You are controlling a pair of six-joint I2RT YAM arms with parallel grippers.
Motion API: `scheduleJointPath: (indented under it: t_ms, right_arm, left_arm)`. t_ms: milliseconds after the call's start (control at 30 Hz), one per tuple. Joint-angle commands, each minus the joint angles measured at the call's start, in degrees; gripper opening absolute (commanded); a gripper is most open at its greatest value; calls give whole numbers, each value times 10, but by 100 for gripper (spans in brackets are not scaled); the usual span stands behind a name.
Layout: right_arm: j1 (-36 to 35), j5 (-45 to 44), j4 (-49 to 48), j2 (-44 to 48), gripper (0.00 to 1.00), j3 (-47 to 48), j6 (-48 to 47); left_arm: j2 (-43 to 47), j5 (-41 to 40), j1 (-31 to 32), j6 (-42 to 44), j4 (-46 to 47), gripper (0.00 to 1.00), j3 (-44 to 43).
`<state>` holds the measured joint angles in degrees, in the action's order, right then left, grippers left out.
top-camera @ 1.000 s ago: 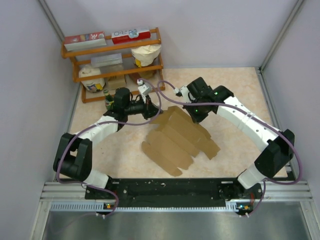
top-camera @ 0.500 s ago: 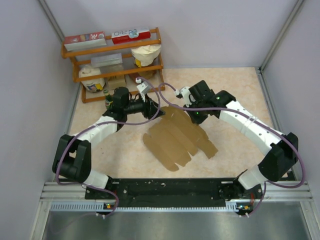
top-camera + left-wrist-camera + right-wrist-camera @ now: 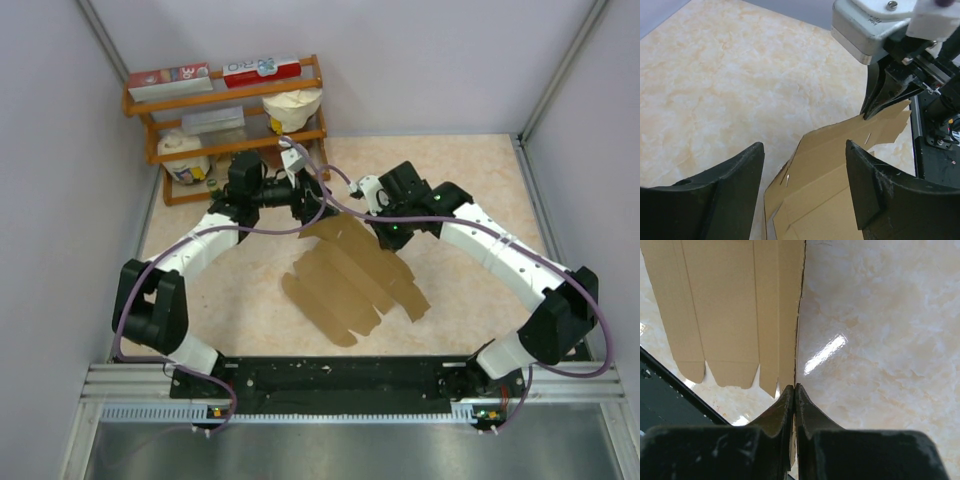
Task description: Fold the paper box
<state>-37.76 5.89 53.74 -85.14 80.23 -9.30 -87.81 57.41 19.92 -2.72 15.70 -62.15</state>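
1. The right fingers (image 3: 790,400) are clenched tight on a thin edge of the paper box (image 3: 725,305). The cardboard edge runs straight out from between their tips.
2. In the left wrist view, those same right fingers (image 3: 875,100) pinch a long edge of the paper box (image 3: 830,155), just ahead of the left fingers.
3. The left fingers (image 3: 742,172) are released and spread wide. The cardboard lies in the gap between them and touches neither finger.
4. To the left of the right fingers, the brown panels fan out flat, ending in rounded flaps. To their right there is only the bare marbled counter (image 3: 880,330).
5. From above, the paper box (image 3: 350,285) lies unfolded on the counter (image 3: 470,180). It stretches from both sets of fingers back towards the arm bases.
6. Beyond the left fingers (image 3: 300,205), at the far-left corner of the counter, stands an orange wooden shelf (image 3: 225,100) with printed boxes on top.
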Motion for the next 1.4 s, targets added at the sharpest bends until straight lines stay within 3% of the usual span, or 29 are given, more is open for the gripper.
scheduleJointPath:
  t_ms: [0,267,700,933,1200,1367]
  right_arm:
    - [-8,18,-14,21,0,4,-11]
    - [-8,22,-14,16,0,5,-14]
    - [-8,27,-15,11,0,4,-12]
    - [-8,24,-19,12,0,1,-9]
    - [-9,29,-50,23,28,-18,-5]
    - [-8,31,-63,24,30,-24,-5]
  left_arm:
    - [-32,19,19,60,-58,69,-43]
    - [-54,-10,39,123,-125,58,-56]
    - [-76,-22,43,120,-129,16,-68]
    - [-77,-19,43,98,-108,5,-62]
    - [-70,-12,43,98,-103,2,-54]
    - [-68,-10,43,98,-100,2,-55]
